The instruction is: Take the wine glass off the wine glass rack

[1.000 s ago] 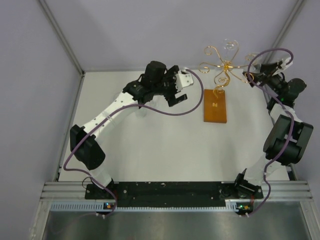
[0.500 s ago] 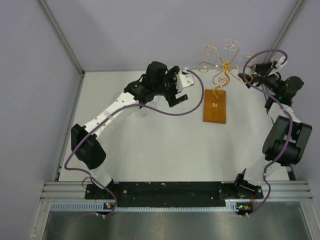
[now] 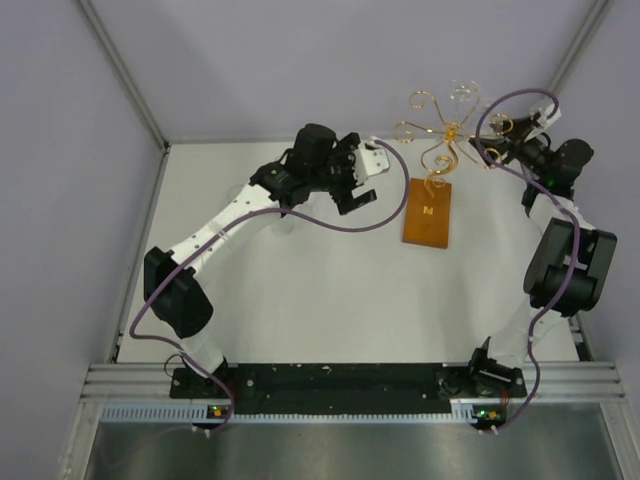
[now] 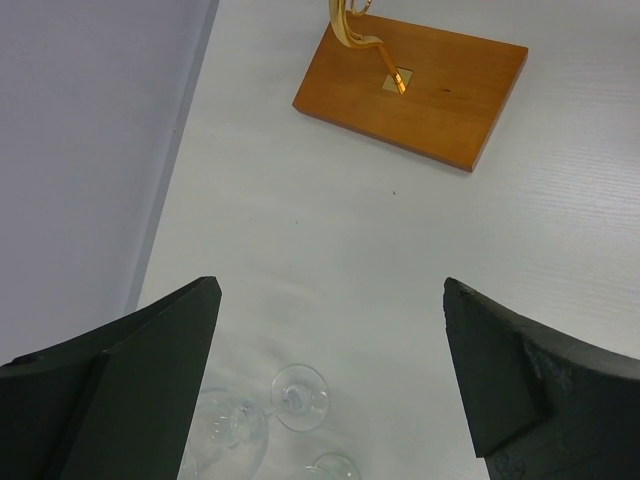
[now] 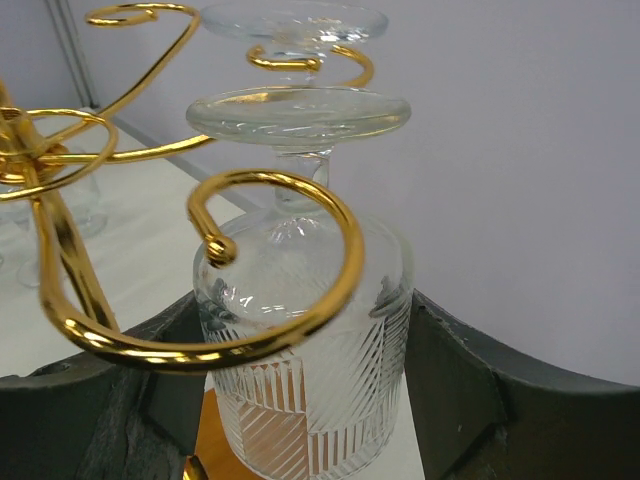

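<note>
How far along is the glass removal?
Not done yet: clear glasses sit on the table under the open left gripper. In hand: right gripper grips an inverted wine glass by its bowl, amid the scrolls of the wine glass rack. Left: draw it clear; another glass hangs farther back.

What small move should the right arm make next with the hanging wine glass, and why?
Probably slide the wine glass outward along its scroll, keeping it level. The jaws of the right gripper appear pressed on both sides of the upside-down bowl, yet its foot seems to rest on a wire of the wine glass rack, so the stem must clear the scroll before lowering.
</note>
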Available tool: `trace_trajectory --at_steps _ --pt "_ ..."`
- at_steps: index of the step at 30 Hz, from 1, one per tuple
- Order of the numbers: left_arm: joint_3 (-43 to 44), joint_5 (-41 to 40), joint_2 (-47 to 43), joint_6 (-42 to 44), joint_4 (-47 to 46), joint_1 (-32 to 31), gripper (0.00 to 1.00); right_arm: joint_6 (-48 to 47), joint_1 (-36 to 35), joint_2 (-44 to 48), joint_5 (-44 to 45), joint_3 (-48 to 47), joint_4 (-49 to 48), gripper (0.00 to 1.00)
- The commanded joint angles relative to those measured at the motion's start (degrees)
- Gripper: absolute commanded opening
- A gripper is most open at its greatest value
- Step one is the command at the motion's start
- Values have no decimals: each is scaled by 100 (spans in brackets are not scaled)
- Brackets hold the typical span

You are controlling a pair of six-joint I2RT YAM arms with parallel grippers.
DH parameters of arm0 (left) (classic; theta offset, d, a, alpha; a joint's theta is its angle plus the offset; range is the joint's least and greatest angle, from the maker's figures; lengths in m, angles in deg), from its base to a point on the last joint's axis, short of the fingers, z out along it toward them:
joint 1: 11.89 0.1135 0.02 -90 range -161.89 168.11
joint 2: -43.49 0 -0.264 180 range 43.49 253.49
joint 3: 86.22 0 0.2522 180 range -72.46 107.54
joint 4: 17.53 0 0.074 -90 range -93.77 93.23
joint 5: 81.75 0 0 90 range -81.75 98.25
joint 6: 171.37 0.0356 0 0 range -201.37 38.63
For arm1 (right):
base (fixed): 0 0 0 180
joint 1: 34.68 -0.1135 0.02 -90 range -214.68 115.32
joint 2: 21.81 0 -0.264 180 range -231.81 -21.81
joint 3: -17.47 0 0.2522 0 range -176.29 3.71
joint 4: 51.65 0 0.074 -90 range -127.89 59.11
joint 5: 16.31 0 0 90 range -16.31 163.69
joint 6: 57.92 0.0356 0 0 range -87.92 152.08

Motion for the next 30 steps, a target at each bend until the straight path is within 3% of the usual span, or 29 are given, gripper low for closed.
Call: trace_trajectory --at_steps 1,14,24,30 --pt "51 -50 40 67 -167 -39 98 -219 -32 -73 547 -354 -201 0" --pt "-19 -50 14 49 -219 -48 98 89 187 32 1997 -91 -167 0" --pt "-880 108 -565 -4 -887 -39 99 -69 389 1147 2903 778 1080 0" --pt "-1688 257 -1092 -21 -1563 -22 99 150 389 2412 3632 1543 2573 0"
